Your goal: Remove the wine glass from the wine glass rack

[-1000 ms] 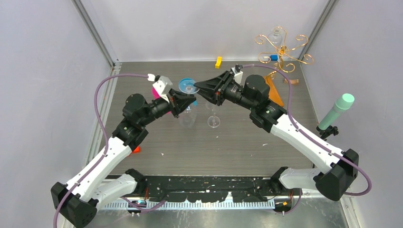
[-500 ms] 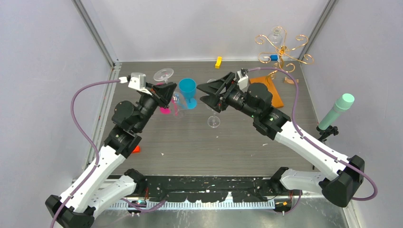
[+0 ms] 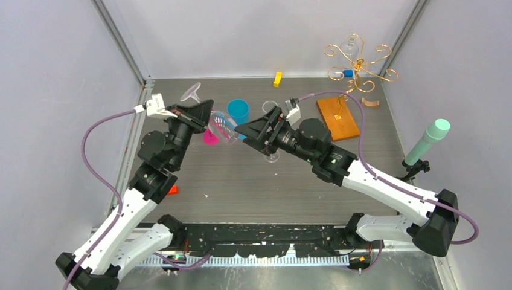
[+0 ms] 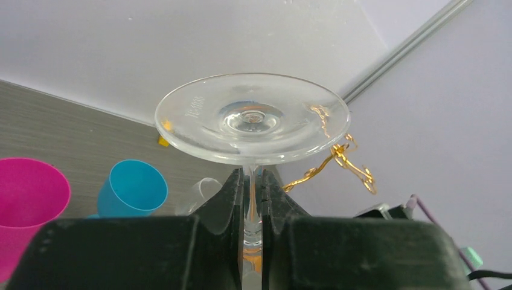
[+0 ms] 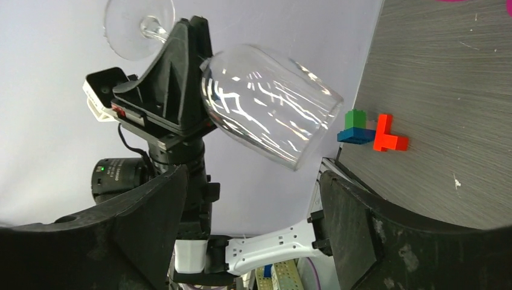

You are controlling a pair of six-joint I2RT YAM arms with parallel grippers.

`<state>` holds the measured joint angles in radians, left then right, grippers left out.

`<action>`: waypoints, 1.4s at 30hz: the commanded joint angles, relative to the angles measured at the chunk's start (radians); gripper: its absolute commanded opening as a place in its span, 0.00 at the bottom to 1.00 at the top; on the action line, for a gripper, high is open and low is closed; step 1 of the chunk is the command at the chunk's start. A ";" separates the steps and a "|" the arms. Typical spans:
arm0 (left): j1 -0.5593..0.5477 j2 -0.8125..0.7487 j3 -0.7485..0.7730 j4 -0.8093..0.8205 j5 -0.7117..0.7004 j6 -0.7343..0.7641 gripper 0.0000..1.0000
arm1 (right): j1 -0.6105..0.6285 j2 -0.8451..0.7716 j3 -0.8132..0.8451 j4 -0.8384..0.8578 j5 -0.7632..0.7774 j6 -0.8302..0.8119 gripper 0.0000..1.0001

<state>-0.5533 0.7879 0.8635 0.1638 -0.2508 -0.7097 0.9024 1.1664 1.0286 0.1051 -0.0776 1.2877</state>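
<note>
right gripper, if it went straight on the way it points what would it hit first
Most likely the wine glass: its tilted bowl sits straight ahead of the open right gripper, held by the stem in the left gripper. Depth is hard to judge.

From high behind its near edge we overlook the whole table (image 3: 253, 187). Our left wrist view sits close against the wine glass (image 4: 252, 118) foot; the right wrist view shares that glass, upper centre.

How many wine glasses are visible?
3: one glass in the left gripper, a second glass on the table by the right gripper, a third glass apparently on the wine glass rack. Arms may hide more.
</note>
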 commanded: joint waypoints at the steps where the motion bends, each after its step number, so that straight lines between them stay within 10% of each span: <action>1: 0.004 -0.041 0.051 0.058 -0.085 -0.102 0.00 | 0.035 0.004 -0.035 0.155 0.056 -0.047 0.85; 23: 0.004 -0.112 0.019 0.040 -0.119 -0.409 0.00 | 0.069 -0.003 -0.116 0.504 0.058 -0.092 0.85; 32: 0.005 -0.110 0.009 0.042 -0.113 -0.450 0.00 | 0.070 0.048 -0.091 0.583 0.010 -0.077 0.46; 42: 0.004 -0.128 -0.001 0.023 -0.108 -0.468 0.00 | 0.072 0.110 -0.055 0.660 -0.006 -0.073 0.33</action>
<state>-0.5514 0.6838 0.8600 0.1429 -0.3576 -1.1481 0.9668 1.2541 0.9108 0.6773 -0.0799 1.2266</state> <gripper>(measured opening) 0.088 0.390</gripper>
